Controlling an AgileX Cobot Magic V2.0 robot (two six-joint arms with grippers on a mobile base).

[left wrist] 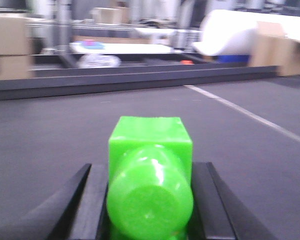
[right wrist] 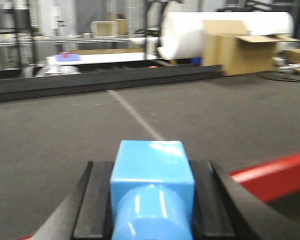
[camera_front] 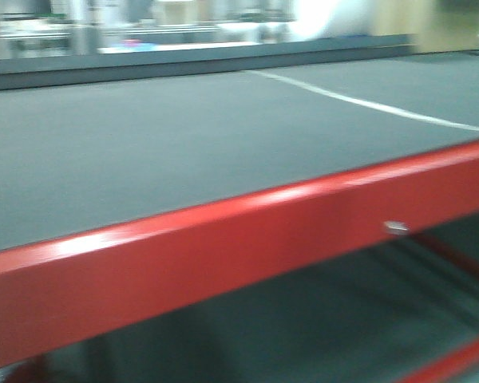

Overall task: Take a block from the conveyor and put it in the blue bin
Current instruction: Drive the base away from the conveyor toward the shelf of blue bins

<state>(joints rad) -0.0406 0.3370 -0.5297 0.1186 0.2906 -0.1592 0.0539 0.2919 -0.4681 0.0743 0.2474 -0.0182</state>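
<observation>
- We are looking across the conveyor [camera_front: 184,144], its dark belt stretching wide above the red frame [camera_front: 223,239], with a white line [camera_front: 359,102] slanting over it toward the far right.
- We are watching the left pincer [left wrist: 150,167] clamping a green block [left wrist: 150,145]. Its black fingers [left wrist: 92,200] are pressing both flanks, and the block's long axis is pointing straight ahead out of the pincer, round stud toward the camera.
- We are watching the right pincer [right wrist: 151,167] gripping a blue block [right wrist: 152,172] the same way, over the belt and near its red edge.
- We are finding no blue bin for certain. Only a blurred blue shape [left wrist: 235,59] is showing beyond the belt's far rail, under a white roll [left wrist: 230,35], ahead and to the right of the left pincer.
- We are judging the grab done on both sides. The carry is now turning on where the bin lies, and we cannot tell which arm is nearer to it.
</observation>
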